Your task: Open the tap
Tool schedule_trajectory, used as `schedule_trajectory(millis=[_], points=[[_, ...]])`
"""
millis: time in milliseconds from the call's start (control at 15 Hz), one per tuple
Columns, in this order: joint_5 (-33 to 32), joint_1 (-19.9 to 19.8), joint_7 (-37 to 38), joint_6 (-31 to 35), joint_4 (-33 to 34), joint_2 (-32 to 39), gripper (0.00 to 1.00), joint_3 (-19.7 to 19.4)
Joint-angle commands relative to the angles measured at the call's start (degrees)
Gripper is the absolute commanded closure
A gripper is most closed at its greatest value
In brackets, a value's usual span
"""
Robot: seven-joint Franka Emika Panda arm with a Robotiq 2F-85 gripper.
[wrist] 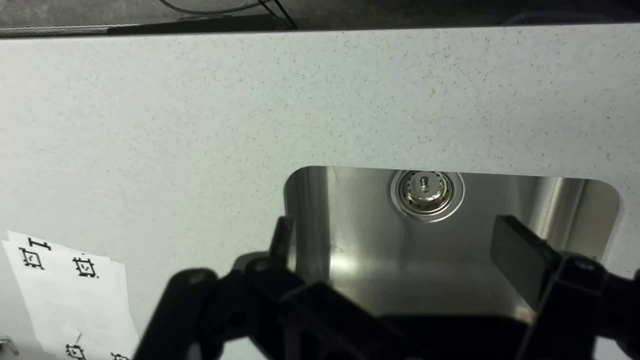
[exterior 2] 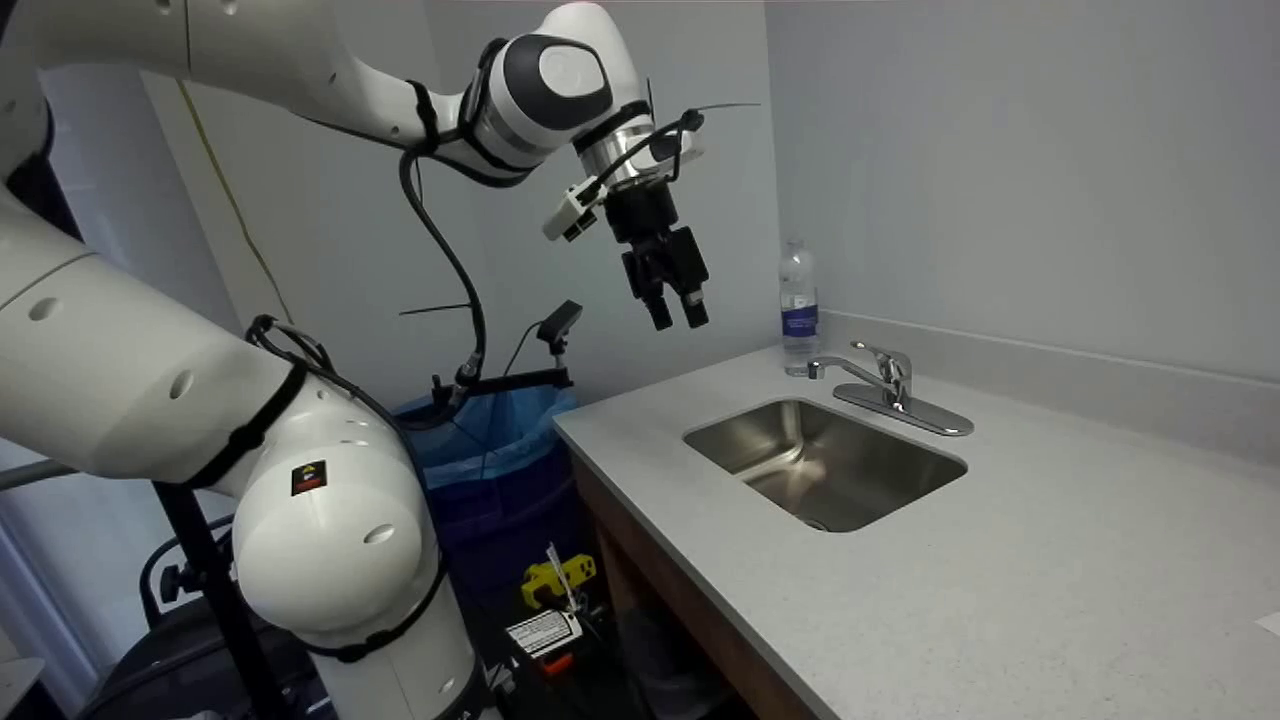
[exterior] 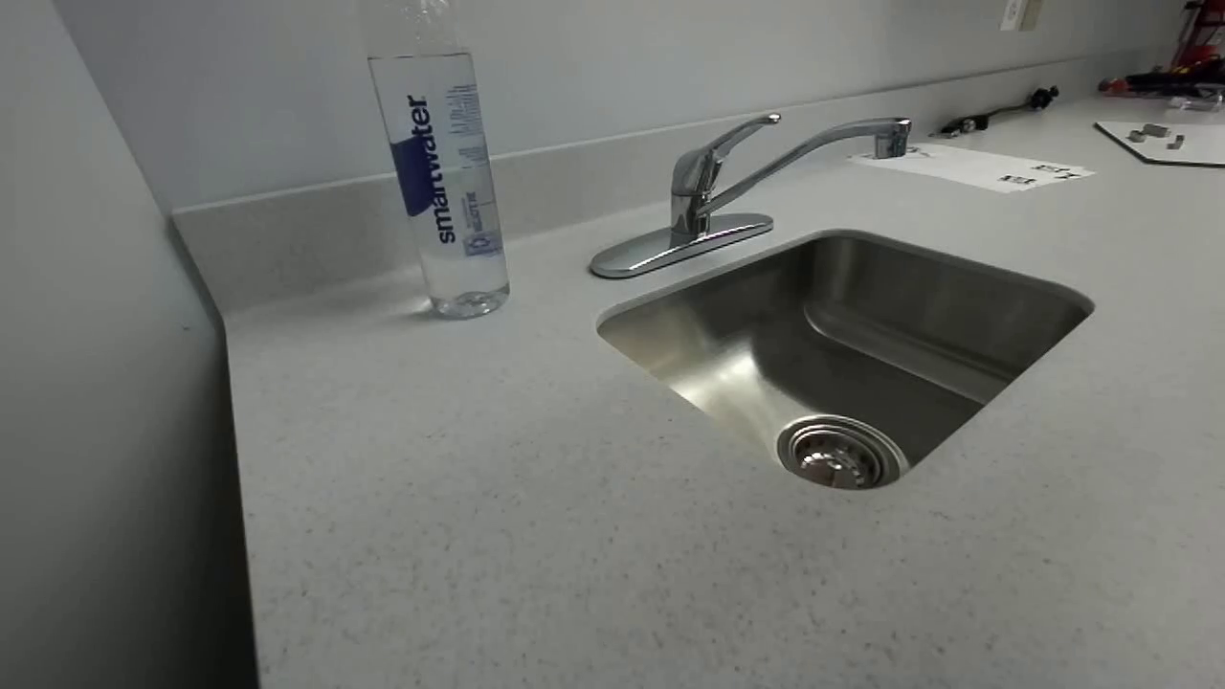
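The chrome tap (exterior: 691, 187) stands on its oval base plate at the back of the sink, close to the wall. It also shows in an exterior view (exterior 2: 895, 380). Its lever slants upward on the same side as the long curved spout, and no stream shows under the spout end. My black gripper (exterior 2: 680, 318) hangs in the air, fingers down, left of the tap and higher than it, well apart from it. In the wrist view the gripper (wrist: 393, 222) has its two fingers wide apart with nothing between them, above the sink. The tap is not visible in the wrist view.
The steel sink (exterior: 943, 268) is set into the counter (exterior: 459, 478). A clear water bottle (exterior 2: 799, 310) stands upright near the tap. Marker papers (exterior: 971, 167) and a board (exterior: 1182, 144) lie farther along. A blue-lined bin (exterior 2: 490, 430) stands past the counter edge.
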Motion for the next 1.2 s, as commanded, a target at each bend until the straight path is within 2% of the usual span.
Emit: schedule_trajectory(millis=[0, 533, 867, 1133], points=[[-0.7, 1.2, 0.6, -0.2, 0.2, 0.3, 0.0, -1.0], [-0.7, 1.2, 0.6, -0.2, 0.2, 0.3, 0.0, -1.0], [-1.0, 1.0, -0.5, 2.4, 2.1, 5.4, 0.0, -1.6], [-0.3, 1.3, -2.4, 6.2, 5.1, 12.4, 0.0, -2.9]])
